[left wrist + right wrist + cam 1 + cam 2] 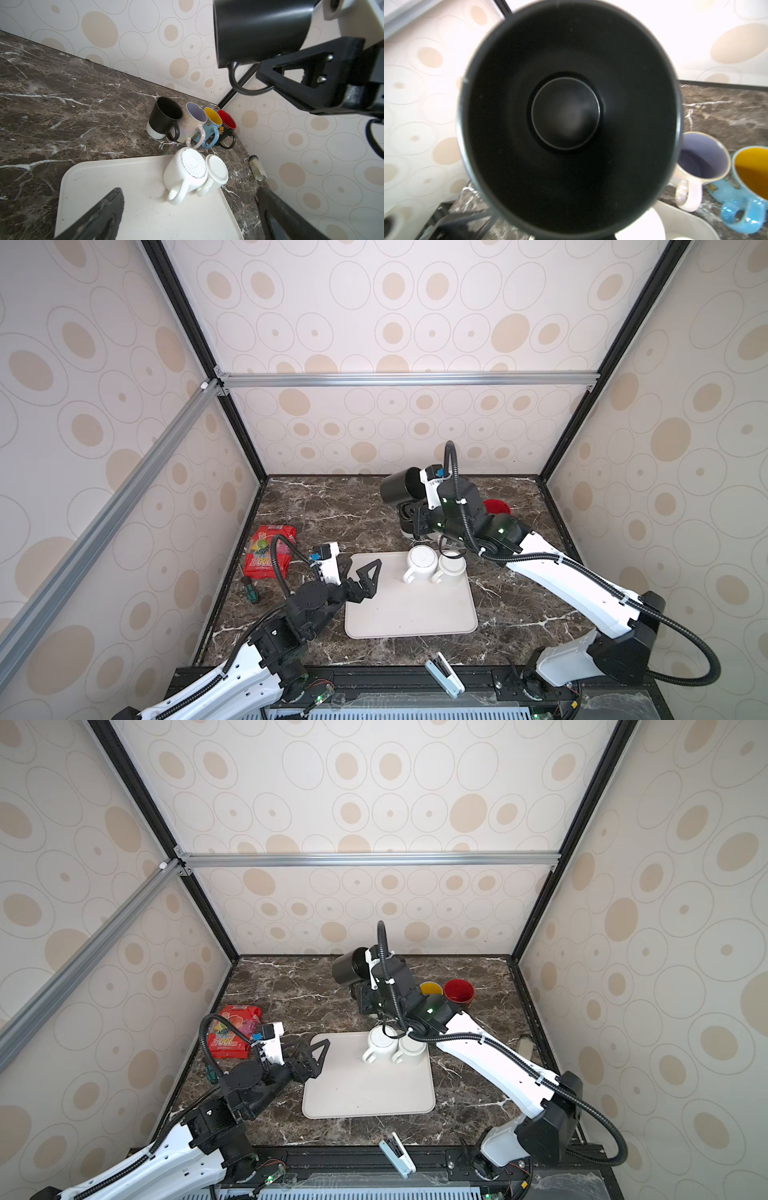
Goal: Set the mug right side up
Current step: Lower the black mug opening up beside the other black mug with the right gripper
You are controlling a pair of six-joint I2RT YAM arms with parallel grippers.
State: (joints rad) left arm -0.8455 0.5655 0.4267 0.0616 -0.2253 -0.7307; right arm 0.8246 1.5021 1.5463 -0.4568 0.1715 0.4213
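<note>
Right fingers [268,70] grip the black mug [400,486] above the table [332,506]; left fingers [370,572] stand wide.

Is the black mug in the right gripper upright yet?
No. The black mug is airborne, tipped roughly sideways, held by the right gripper; its empty inside faces the wrist camera.
</note>
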